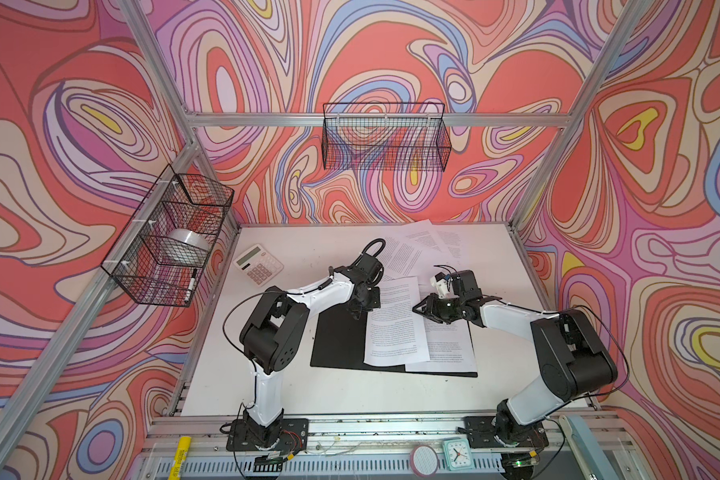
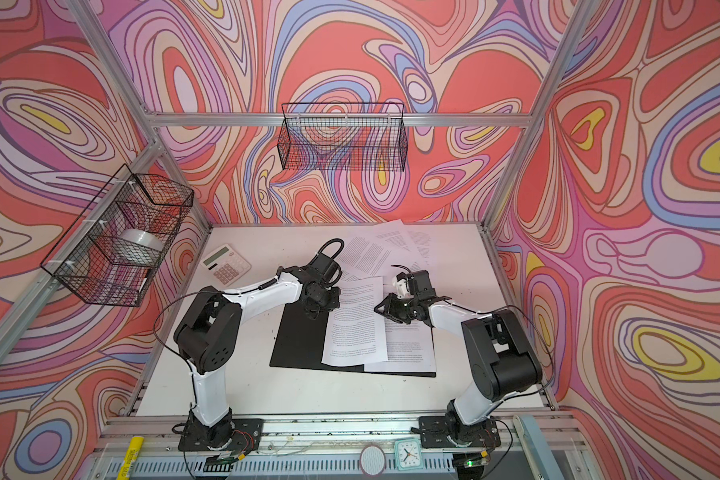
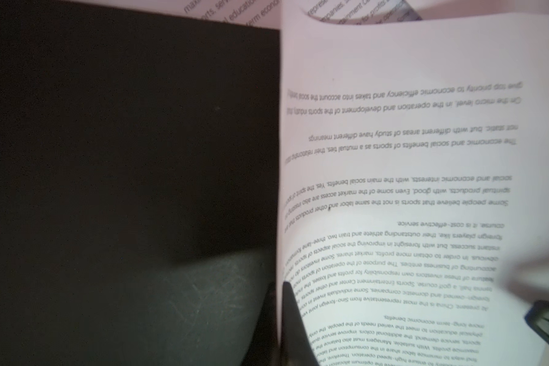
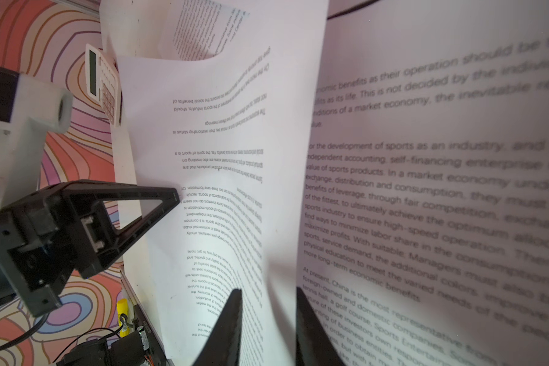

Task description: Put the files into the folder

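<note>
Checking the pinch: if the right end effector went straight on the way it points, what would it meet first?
The raised fold of the printed sheet between its fingers; the right end effector looks nearly on it, depth unclear.

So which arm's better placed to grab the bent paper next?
Right, probably. The right gripper has open jaws either side of the sheet at its raised edge, ready to pinch. The left gripper is shut on the opposite edge, so it's busy.

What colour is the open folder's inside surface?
The folder is black inside, clearest in a top view.
</note>
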{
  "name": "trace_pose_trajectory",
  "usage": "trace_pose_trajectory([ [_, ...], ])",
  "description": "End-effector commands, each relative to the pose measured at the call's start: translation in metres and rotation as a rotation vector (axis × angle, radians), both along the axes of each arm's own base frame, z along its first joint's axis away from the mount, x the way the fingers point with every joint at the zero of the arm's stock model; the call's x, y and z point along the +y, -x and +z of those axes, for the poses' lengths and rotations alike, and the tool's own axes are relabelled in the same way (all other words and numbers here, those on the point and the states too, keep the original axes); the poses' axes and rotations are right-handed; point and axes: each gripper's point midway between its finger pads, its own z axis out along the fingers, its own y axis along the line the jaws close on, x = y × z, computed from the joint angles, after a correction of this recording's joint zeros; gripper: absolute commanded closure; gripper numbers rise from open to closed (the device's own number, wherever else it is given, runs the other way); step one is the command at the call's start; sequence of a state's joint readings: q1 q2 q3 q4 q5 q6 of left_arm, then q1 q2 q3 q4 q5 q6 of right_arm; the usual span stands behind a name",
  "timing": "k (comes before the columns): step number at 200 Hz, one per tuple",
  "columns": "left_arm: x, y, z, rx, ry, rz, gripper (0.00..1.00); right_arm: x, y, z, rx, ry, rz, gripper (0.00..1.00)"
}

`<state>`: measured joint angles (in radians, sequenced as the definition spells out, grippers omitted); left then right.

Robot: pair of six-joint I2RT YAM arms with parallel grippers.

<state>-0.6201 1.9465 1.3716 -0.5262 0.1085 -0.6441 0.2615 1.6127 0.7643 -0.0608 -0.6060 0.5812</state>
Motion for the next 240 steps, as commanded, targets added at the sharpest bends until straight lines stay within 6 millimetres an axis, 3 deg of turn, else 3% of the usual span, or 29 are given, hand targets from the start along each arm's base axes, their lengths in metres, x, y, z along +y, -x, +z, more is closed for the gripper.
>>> trace_pose_trajectory([
  [1,0.004,0.001,0.002,0.003,0.012,0.024,1.00,0.001,0.003,-0.005,0.015,-0.007,0.001,0.75],
  [44,0.006,0.002,0.003,0.002,0.020,0.038,1.00,0.000,0.003,-0.007,0.020,0.002,-0.008,0.83],
  [89,0.004,0.005,0.009,0.001,0.056,0.036,1.00,-0.003,0.002,-0.005,0.023,0.027,-0.020,1.00],
  [140,-0.008,0.012,0.052,-0.055,0.185,-0.004,1.00,-0.021,-0.003,0.008,-0.002,0.136,-0.023,1.00],
  [190,0.011,0.042,0.102,-0.144,0.240,-0.041,0.57,-0.072,0.001,0.025,-0.033,0.316,-0.066,1.00],
  [240,0.048,0.076,0.157,-0.286,0.204,-0.096,0.39,-0.107,0.004,0.036,-0.065,0.483,-0.063,1.00],
])
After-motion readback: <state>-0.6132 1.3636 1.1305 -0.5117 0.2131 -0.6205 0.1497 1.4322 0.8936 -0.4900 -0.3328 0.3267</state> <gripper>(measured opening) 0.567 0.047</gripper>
